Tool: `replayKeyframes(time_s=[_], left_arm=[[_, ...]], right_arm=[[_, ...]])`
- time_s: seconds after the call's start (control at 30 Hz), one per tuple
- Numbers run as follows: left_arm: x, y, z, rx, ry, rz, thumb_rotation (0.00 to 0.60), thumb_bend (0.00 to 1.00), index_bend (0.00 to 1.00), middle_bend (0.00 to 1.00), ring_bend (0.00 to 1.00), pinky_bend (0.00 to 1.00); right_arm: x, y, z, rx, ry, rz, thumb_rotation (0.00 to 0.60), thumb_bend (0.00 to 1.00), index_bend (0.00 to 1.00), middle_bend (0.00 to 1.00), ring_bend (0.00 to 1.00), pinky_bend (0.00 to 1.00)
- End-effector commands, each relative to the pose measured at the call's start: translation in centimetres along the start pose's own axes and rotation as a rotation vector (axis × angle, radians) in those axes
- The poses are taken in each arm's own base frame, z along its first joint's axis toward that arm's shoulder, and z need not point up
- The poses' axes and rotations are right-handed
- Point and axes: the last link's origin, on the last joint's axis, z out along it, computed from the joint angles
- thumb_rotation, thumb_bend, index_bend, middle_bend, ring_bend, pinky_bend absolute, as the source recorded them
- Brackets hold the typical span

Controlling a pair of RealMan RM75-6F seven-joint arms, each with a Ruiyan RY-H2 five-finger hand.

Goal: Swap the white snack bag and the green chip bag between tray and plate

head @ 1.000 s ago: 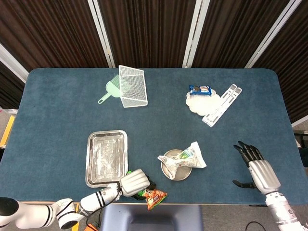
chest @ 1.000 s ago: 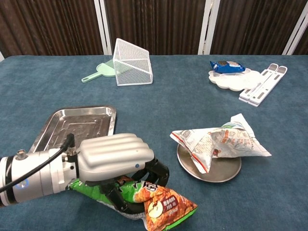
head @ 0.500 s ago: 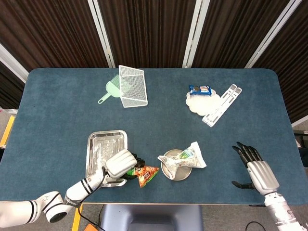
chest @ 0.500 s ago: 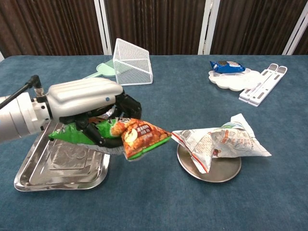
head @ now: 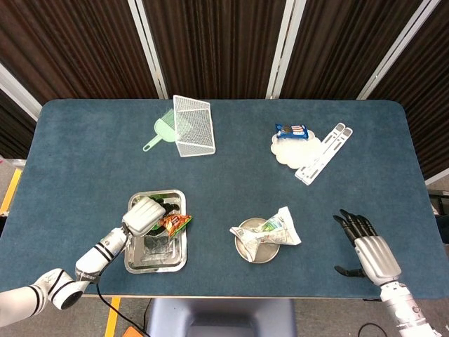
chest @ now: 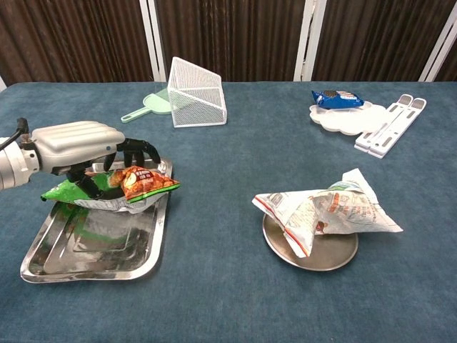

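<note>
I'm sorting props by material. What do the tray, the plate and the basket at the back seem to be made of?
Tray: apparently polished metal, likely steel; its floor mirrors the green chip bag that the left robot hand holds above it.
Plate: also looks metal, silvery with a duller sheen.
Basket: white wire mesh, probably coated; you can see through it.
</note>
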Motion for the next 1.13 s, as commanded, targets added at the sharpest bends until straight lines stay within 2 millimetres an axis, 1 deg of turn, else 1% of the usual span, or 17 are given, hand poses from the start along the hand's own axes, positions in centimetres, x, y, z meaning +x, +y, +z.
replayKeyframes(time_s=[0.03, 0.07, 0.1, 0.2, 0.3, 0.4, 0.47, 0.6, 0.63, 0.7, 0.73, 0.8, 0.83, 0.87, 0.93, 1.03, 1.13], left_arm=[[-0.1, -0.6, -0.8, 0.035, -0.047, -0.057, 0.600, 0.38, 0.00, 0.07, 0.05, 0.20], [0.0, -0.6, -1.0, 0.040, -0.057, -0.069, 0.600, 0.38, 0.00, 0.02, 0.01, 0.16], [0.2, -0.6, -1.3, 0.045, -0.065, -0.078, 0.600, 0.37, 0.00, 0.01, 0.00, 0.14], [0.5, -0.7, -2.3, 0.059, -0.081, -0.072, 0.600, 0.38, 0.00, 0.00, 0.00, 0.11], [0.8, -0.8, -4.5, 0.082, -0.098, -0.045, 0.600, 0.38, 0.00, 0.00, 0.00, 0.09], [1.2, -1.6, -7.8, 0.146, -0.081, -0.021, 0.600, 0.38, 0.00, 0.00, 0.00, 0.06], [1.1, -2.0, -10.2, 0.206, -0.059, -0.037, 0.600, 0.38, 0.00, 0.00, 0.00, 0.05], [0.7, -1.7, -15.1, 0.294, -0.007, -0.117, 0.600, 0.37, 0.00, 0.00, 0.00, 0.04], [0.6, -1.6, -16.7, 0.320, 0.031, -0.130, 0.600, 0.37, 0.00, 0.00, 0.00, 0.04], [0.6, -1.5, -19.2, 0.371, 0.123, -0.133, 0.600, 0.36, 0.00, 0.00, 0.00, 0.02], [0.6, -1.5, -20.6, 0.404, 0.211, -0.127, 0.600, 0.36, 0.00, 0.00, 0.00, 0.02], [0.2, -1.8, -22.5, 0.467, 0.333, -0.116, 0.600, 0.36, 0.00, 0.00, 0.00, 0.01], [0.1, -2.1, -23.1, 0.499, 0.368, -0.090, 0.600, 0.37, 0.00, 0.00, 0.00, 0.01], [0.1, -2.2, -23.3, 0.493, 0.375, -0.071, 0.600, 0.37, 0.00, 0.00, 0.00, 0.00], [0.4, -2.6, -23.5, 0.484, 0.418, -0.094, 0.600, 0.37, 0.00, 0.00, 0.00, 0.00], [0.0, -3.6, -23.3, 0.497, 0.383, -0.103, 0.600, 0.37, 0.00, 0.00, 0.00, 0.00], [-0.4, -4.1, -23.1, 0.521, 0.349, -0.091, 0.600, 0.37, 0.00, 0.00, 0.00, 0.00]], right_arm=[[-0.1, 0.0, 0.1, -0.004, 0.000, -0.001, 0.600, 0.11, 0.00, 0.00, 0.00, 0.00], [-0.1, 0.0, 0.1, -0.005, -0.001, -0.001, 0.600, 0.11, 0.00, 0.00, 0.00, 0.00], [-0.1, 0.0, 0.2, -0.005, -0.003, -0.001, 0.600, 0.11, 0.00, 0.00, 0.00, 0.00], [-0.2, -0.1, 0.1, -0.002, -0.007, -0.005, 0.600, 0.11, 0.00, 0.00, 0.00, 0.00], [-0.1, -0.1, 0.0, 0.003, -0.004, -0.004, 0.600, 0.11, 0.00, 0.00, 0.00, 0.00], [0.0, -0.2, -0.3, 0.007, 0.011, -0.014, 0.600, 0.11, 0.00, 0.00, 0.00, 0.00], [0.1, -0.4, -0.7, 0.014, 0.022, -0.024, 0.600, 0.11, 0.00, 0.00, 0.00, 0.00], [-0.1, -0.8, -1.3, 0.033, 0.027, -0.042, 0.600, 0.11, 0.00, 0.00, 0.00, 0.00], [-0.2, -0.9, -1.4, 0.035, 0.030, -0.052, 0.600, 0.11, 0.00, 0.00, 0.00, 0.00], [-0.3, -0.9, -1.5, 0.025, 0.053, -0.083, 0.600, 0.11, 0.00, 0.00, 0.00, 0.00], [-0.4, -0.9, -1.5, 0.010, 0.077, -0.114, 0.600, 0.11, 0.00, 0.00, 0.00, 0.00], [-0.6, -1.0, -1.5, -0.016, 0.116, -0.153, 0.600, 0.11, 0.00, 0.00, 0.00, 0.00], [-0.8, -1.0, -1.5, -0.031, 0.133, -0.170, 0.600, 0.11, 0.00, 0.00, 0.00, 0.00], [-0.9, -1.2, -1.5, -0.035, 0.143, -0.178, 0.600, 0.11, 0.00, 0.00, 0.00, 0.00], [-1.2, -1.5, -1.4, -0.027, 0.151, -0.182, 0.600, 0.11, 0.00, 0.00, 0.00, 0.00], [-1.7, -1.9, -1.2, 0.008, 0.162, -0.182, 0.600, 0.11, 0.00, 0.00, 0.00, 0.00], [-2.2, -2.3, -0.9, 0.045, 0.190, -0.181, 0.600, 0.11, 0.00, 0.00, 0.00, 0.00]])
